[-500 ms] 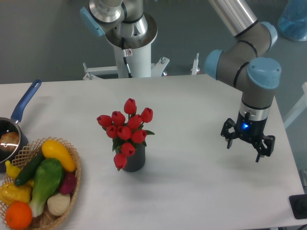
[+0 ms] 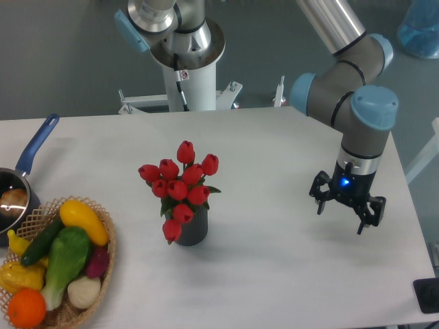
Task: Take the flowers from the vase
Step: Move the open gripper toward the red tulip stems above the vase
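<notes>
The hand point(image 2: 346, 211) hangs at the right with its fingers spread wide, holding nothing, well apart from the flowers point(image 2: 180, 184). At near left a woven wicker basket point(image 2: 81, 307) holds glossy toy vegetables. Mid-desk point(image 2: 274, 260), the red tulip buds stand in the ribbed dark grey vase point(image 2: 193, 229). A blue-handled saucepan point(image 2: 20, 179) sits far left.

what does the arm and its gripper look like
The arm has silver-grey metal tube links, dark grey joint housings and light blue round caps on the joints. The wrist ends in a silver band. The gripper is black, with two dark angular fingers and a small blue light glowing on its body. No loose cables are visible along it.
</notes>
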Action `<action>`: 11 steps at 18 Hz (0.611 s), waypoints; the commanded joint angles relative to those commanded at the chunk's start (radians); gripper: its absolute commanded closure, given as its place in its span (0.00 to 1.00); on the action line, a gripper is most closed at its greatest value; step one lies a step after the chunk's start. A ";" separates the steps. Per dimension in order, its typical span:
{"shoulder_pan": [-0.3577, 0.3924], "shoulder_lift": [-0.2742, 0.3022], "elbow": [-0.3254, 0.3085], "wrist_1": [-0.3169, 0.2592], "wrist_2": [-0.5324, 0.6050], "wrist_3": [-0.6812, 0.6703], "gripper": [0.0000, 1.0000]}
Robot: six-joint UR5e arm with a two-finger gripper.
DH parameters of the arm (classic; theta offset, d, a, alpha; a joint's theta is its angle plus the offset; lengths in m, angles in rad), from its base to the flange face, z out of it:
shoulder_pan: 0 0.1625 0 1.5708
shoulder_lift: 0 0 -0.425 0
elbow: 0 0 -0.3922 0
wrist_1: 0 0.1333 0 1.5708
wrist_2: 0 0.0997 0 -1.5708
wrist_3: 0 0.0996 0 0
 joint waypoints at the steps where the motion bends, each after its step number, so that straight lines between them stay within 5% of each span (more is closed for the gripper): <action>1: 0.000 0.006 -0.003 0.000 -0.003 0.000 0.00; 11: -0.054 0.067 -0.118 0.014 -0.174 -0.001 0.00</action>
